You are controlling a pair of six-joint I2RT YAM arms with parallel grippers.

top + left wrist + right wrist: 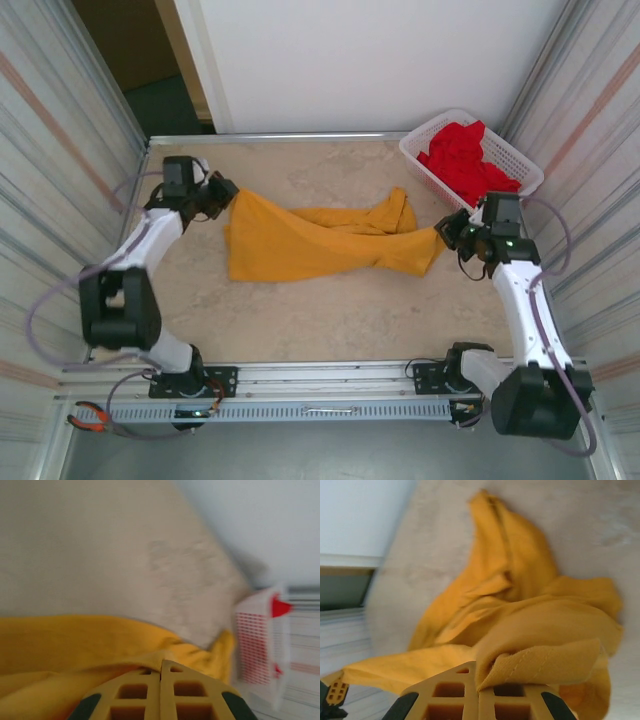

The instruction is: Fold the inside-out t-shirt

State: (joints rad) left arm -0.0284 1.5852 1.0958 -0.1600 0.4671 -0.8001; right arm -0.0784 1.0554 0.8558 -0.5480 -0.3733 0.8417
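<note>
T-shirt (320, 245) cloth is pinched at both ends. The left pincer (226, 196) is pressed together on a fold near the desk's far left corner. The right pincer (446, 232) is clamped on a hemmed edge near the right edge, just in front of the basket (412, 150) of red clothing (465, 160). Held this way, the mustard fabric runs between them as a twisted band across the middle of the desk (330, 320), probably to draw it out flat before any fold. No print is visible.

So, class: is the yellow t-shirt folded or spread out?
Not folded: the t-shirt is stretched, wrinkled, between the left gripper and right gripper.
</note>
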